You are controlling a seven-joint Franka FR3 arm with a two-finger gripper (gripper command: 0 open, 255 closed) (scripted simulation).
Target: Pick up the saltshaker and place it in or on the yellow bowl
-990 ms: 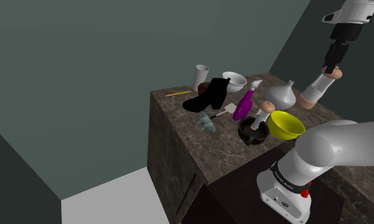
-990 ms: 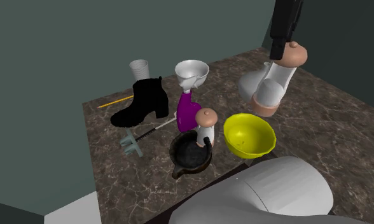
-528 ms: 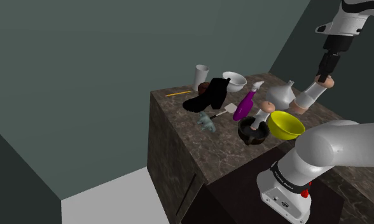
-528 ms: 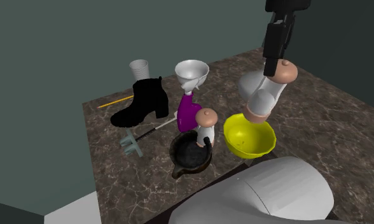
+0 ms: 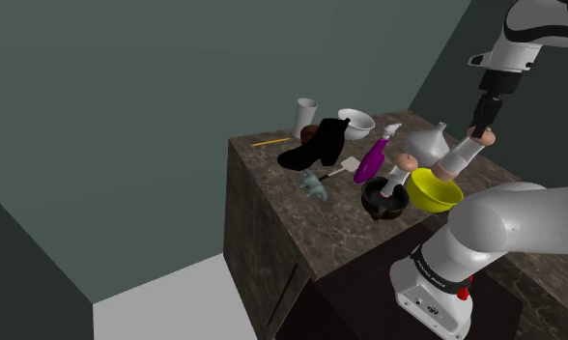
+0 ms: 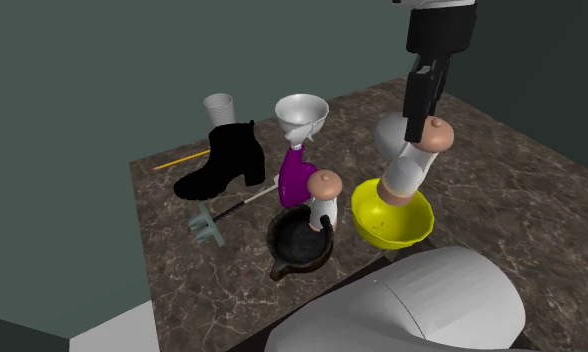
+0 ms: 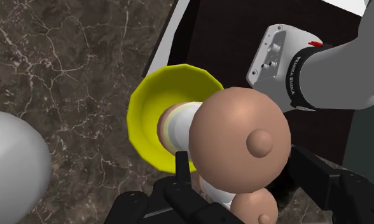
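In the upper right of the second exterior view, the black gripper point(image 6: 419, 127) is pinching the saltshaker point(image 6: 408, 168) by its tan knobbed top. The white-bodied shaker is hanging tilted, with its base over the yellow bowl point(image 6: 380, 230) on the marbled counter point(image 6: 502, 180).

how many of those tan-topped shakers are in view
2. One shaker, clasped in the gripper, hangs tilted over the yellow bowl; the other shaker stands at the black pan's edge. None seems hidden.
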